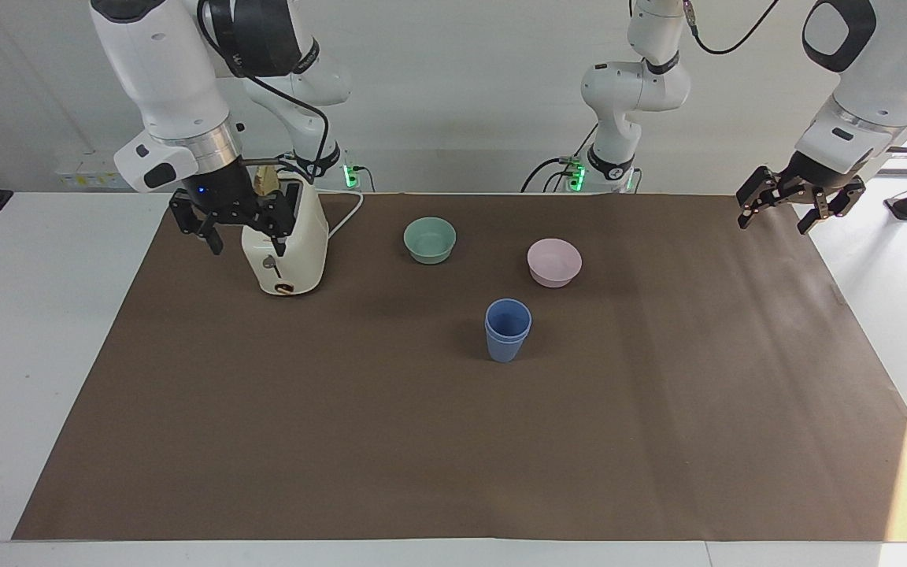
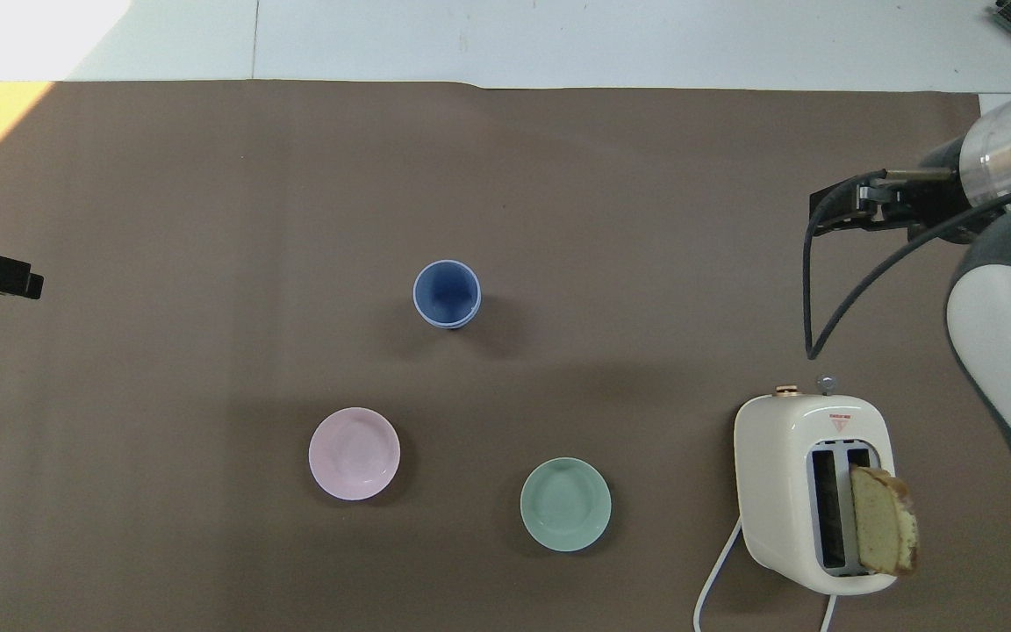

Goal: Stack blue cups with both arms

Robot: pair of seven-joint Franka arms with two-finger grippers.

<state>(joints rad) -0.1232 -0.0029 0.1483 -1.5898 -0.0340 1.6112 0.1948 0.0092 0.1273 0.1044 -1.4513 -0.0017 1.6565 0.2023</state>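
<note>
Already the blue cups (image 1: pixel 508 329) sit nested one inside the other, upright on the brown mat (image 1: pixel 453 441), a little farther from me than the pink bowl (image 1: pixel 553 261) and the green bowl (image 1: pixel 430 239); I judge the stacking done. Taking that stack as my landmark: my right gripper (image 1: pixel 235 223) hangs well apart from it, toward the right arm's end of the table, high up near the toaster (image 1: pixel 286 248), fingers spread and holding nothing. My left gripper (image 1: pixel 798 204) waits well apart from the stack at the left arm's end, over the mat's edge, fingers likewise spread and empty. What could go wrong now is mostly my own doing. My right fingers are well clear of the toaster and the slice of bread (image 2: pixel 884 531) standing in its slot, but a careless swing or drop could knock the toaster, dislodge the bread, or snag the white cord (image 1: pixel 346 215). Any sweep low across the mat toward the stack could also clip the green bowl, or tip the nested cups, which stand tall on a narrow base.
</note>
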